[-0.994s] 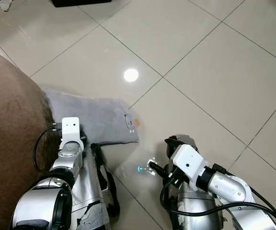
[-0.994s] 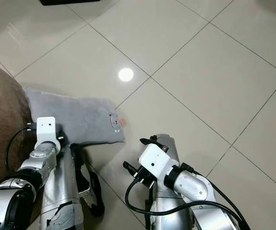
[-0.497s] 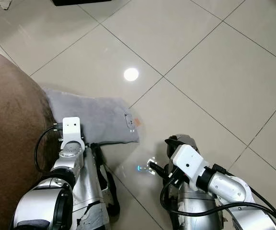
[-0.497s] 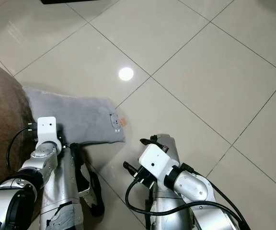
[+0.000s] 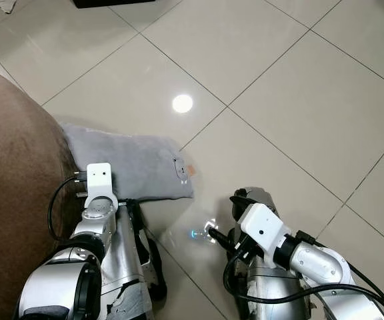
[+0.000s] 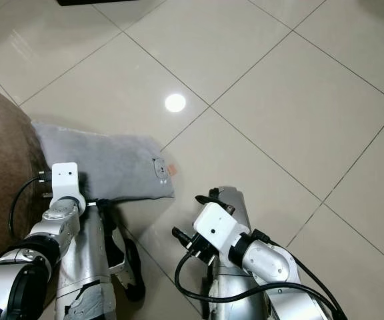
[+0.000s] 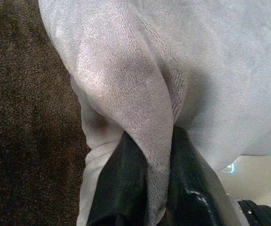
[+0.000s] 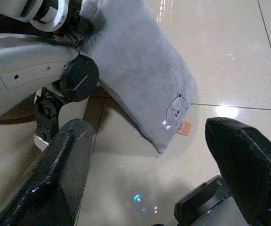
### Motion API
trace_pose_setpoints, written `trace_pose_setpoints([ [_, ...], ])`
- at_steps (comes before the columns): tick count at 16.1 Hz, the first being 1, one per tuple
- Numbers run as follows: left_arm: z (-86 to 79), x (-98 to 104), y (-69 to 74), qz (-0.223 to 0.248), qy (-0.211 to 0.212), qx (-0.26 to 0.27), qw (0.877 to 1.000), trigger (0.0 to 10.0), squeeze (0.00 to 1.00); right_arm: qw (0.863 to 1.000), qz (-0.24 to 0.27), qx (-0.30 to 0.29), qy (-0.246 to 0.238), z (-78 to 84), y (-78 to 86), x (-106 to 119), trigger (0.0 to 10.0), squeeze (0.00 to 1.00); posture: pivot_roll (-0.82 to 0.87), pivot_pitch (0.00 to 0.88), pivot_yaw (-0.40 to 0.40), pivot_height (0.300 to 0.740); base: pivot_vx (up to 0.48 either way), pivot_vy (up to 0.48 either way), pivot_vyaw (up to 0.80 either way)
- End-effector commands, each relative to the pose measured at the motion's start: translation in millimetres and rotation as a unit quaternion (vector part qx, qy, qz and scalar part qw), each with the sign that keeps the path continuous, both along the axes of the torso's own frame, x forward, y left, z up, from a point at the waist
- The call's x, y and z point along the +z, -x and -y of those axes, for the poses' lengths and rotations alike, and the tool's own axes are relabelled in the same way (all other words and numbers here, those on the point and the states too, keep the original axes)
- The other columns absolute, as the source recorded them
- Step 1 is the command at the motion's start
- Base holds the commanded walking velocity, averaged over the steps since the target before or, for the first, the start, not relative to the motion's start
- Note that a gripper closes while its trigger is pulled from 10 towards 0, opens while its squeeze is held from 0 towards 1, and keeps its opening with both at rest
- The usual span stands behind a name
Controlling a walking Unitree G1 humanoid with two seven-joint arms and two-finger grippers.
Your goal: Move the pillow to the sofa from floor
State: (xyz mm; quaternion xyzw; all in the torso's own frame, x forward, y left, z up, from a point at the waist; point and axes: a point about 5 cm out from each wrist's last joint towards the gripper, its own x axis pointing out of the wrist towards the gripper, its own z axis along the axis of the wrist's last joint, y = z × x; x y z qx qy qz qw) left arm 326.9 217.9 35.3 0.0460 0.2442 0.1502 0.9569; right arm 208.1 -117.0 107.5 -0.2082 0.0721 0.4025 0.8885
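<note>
Grey and plush, the pillow [image 5: 129, 163] lay flat on the tiled floor [image 5: 299, 100], its near edge against the brown sofa [image 5: 12, 193] on the robot's left, a small bear patch and an orange tag at its far corner. The left gripper [image 7: 147, 188] had closed its two black fingers on a fold of the pillow's edge, the fabric bunched up between them in the left wrist view; pinching a fold was probably the surest hold on something so soft and limp. Held by one edge like that, the pillow would likely hang and swing once lifted. The right gripper [image 8: 149, 155] hung low over the bare tile, near the pillow's tagged corner, its fingers spread wide and holding nothing, perhaps kept ready to support the free end. With the sofa just beside the pillow, the carry looked short: up and leftward.
</note>
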Motion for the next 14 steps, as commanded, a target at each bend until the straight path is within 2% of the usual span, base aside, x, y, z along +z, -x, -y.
trace_pose_setpoints([
  [1, 0.5, -16.4, 13.4, -0.027, 0.013, 0.0, 1.0, 0.0, 0.0, 1.0, -0.006, 0.01, -0.005, -3.3, 6.6, -1.0, 10.0, 0.0, -0.18, 0.39, 0.045, 0.51, 0.0, 0.0, 0.0],
  [4, 15.5, -12.9, 7.3, -0.003, 0.057, -0.038, 0.998, 0.0, 0.0, 1.0, -0.003, -0.008, -0.01, 0.2, 4.3, -3.0, 10.0, 0.0, -0.16, 0.357, 0.05, 0.51, 0.0, 0.0, 0.0],
  [7, 34.7, -8.8, 2.1, 0.027, 0.117, -0.088, 0.989, 0.0, 0.0, 1.0, 0.001, -0.025, -0.018, -2.2, 5.4, -5.6, 10.0, 0.0, -0.13, 0.289, 0.061, 0.51, 0.0, 0.0, 0.0],
  [8, 48.0, -3.8, -1.4, 0.052, 0.145, -0.135, 0.979, 0.0, 0.0, 0.999, 0.005, -0.033, -0.024, -3.3, 6.9, -5.0, 10.0, 0.0, -0.13, 0.266, 0.066, 0.51, 0.0, 0.0, 0.0],
  [10, 66.6, 4.4, -5.1, 0.083, 0.174, -0.194, 0.962, 0.0, 0.0, 0.998, 0.012, -0.052, -0.038, -1.4, 5.1, -2.5, 10.0, 0.0, -0.13, 0.225, 0.074, 0.51, 0.0, 0.0, 0.0],
  [11, 79.3, 12.8, -7.3, 0.111, 0.189, -0.233, 0.948, 0.0, 0.0, 0.996, 0.019, -0.072, -0.051, 1.6, 3.9, 1.6, 10.0, 0.0, -0.13, 0.196, 0.079, 0.51, 0.0, 0.0, 0.0],
  [12, 95.2, 38.5, -12.3, 0.177, 0.202, -0.274, 0.924, 0.0, 0.0, 0.99, 0.027, -0.105, -0.094, 7.8, 5.0, 12.3, 10.0, 0.0, -0.13, 0.14, 0.08, 0.51, 0.0, 0.0, 0.0],
  [13, 97.6, 43.2, -14.1, 0.186, 0.204, -0.278, 0.92, 0.0, 0.0, 0.988, 0.024, -0.11, -0.104, 9.6, 3.9, 13.2, 10.0, 0.0, -0.13, 0.133, 0.079, 0.51, 0.0, 0.0, 0.0],
  [14, 101.3, 65.4, -18.0, 0.228, 0.22, -0.272, 0.909, 0.0, 0.0, 0.985, 0.022, -0.114, -0.124, 10.3, 9.3, 19.4, 10.0, 0.0, -0.13, 0.109, 0.086, 0.51, 0.0, 0.0, 0.0],
])
